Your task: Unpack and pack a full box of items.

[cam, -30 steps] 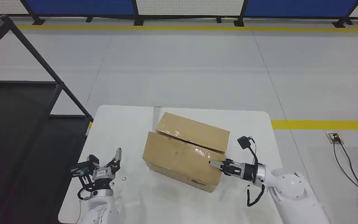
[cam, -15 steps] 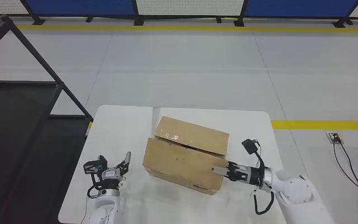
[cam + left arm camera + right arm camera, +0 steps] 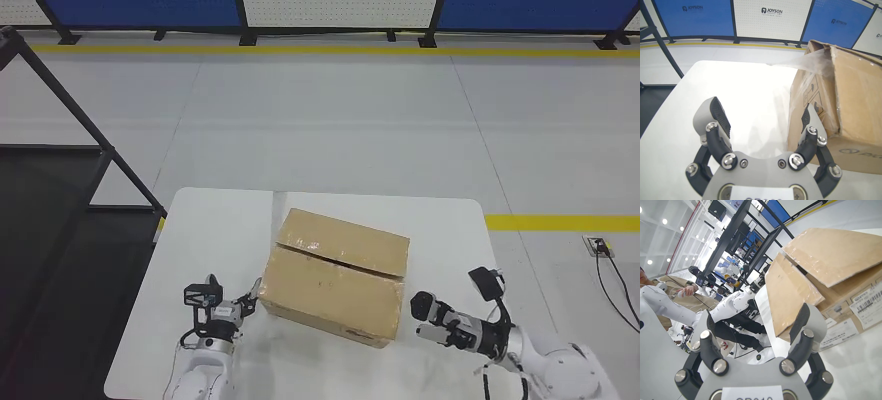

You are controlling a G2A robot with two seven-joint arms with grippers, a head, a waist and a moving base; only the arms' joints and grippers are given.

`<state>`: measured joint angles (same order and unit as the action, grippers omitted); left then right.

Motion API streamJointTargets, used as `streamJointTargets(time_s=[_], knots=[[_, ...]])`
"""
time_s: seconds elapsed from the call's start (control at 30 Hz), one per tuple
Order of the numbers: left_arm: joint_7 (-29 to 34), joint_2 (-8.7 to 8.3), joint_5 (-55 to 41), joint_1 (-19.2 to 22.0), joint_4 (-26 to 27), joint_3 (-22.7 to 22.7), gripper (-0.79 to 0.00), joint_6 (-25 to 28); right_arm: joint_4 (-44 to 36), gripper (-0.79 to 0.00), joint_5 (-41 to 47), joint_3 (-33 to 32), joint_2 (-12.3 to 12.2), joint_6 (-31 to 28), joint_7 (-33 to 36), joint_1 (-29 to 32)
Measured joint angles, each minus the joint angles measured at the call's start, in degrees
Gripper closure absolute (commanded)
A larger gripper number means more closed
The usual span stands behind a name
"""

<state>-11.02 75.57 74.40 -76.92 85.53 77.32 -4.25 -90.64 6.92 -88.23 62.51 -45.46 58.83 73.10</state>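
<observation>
A cardboard box (image 3: pixel 335 290) sits mid-surface (image 3: pixel 200 230), its top flaps (image 3: pixel 829 255) loose and unsealed, clear tape (image 3: pixel 810 60) trailing off one end. The left hand (image 3: pixel 762 106), fingers spread, hovers just beside that end. The right hand (image 3: pixel 757 313), likewise spread, is near the opposite end. Opening looks next, and is best done by bracing one end and catching the raised flap by its free edge, lest the box slide.

One cardboard box (image 3: pixel 340 322) stands on one white table (image 3: pixel 210 225). Two top flaps lie on the box, a far flap (image 3: pixel 350 240) and a near flap (image 3: pixel 320 283). Two grippers sit beside the box: the left gripper (image 3: pixel 762 106) at its left end, the right gripper (image 3: pixel 756 313) at its right end
</observation>
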Motion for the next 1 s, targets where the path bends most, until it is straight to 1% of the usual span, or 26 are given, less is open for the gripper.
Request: streamJointTargets(time_s=[0.13,0.27,0.57,0.67,0.7,0.77,0.83,0.93,1.0], knots=[[-0.1,-0.07,2.2,-0.5,0.1,-0.5,-0.785,0.8,-0.6,-0.785,-0.8,-0.8,-1.3,-2.1,-2.1,3.0],[0.0,-0.21,3.5,-1.5,1.1,-0.5,-0.785,2.0,0.0,-0.785,0.2,-1.1,-2.3,-3.2,-3.3,4.0],[0.8,-0.67,6.0,-3.7,3.1,0.1,-0.785,5.7,1.5,-0.785,2.5,-0.4,-3.7,-4.6,-4.6,3.2],[1.2,-0.86,5.7,-4.3,3.7,1.1,-0.785,6.6,2.1,-0.785,3.3,0.1,-4.1,-4.8,-4.8,2.5],[1.2,-0.92,5.3,-4.3,3.7,2.0,-0.785,6.0,2.3,-0.785,3.6,0.2,-4.2,-4.8,-4.8,2.3],[1.1,-0.87,4.5,-3.3,2.9,3.6,-0.785,3.0,2.8,-0.785,4.0,0.5,-4.4,-4.9,-5.0,1.8],[0.9,-0.72,4.7,-1.6,1.2,4.2,-0.785,-0.3,3.2,-0.785,4.2,0.6,-4.6,-5.1,-5.1,1.5],[0.2,-0.47,6.8,2.6,-3.1,4.0,-0.785,-4.1,3.6,-0.785,4.7,0.4,-4.8,-5.7,-5.7,1.4],[-0.7,-0.28,8.2,5.8,-6.5,3.2,-0.785,-4.9,3.6,-0.785,5.3,-0.2,-4.9,-6.4,-6.4,2.0]])
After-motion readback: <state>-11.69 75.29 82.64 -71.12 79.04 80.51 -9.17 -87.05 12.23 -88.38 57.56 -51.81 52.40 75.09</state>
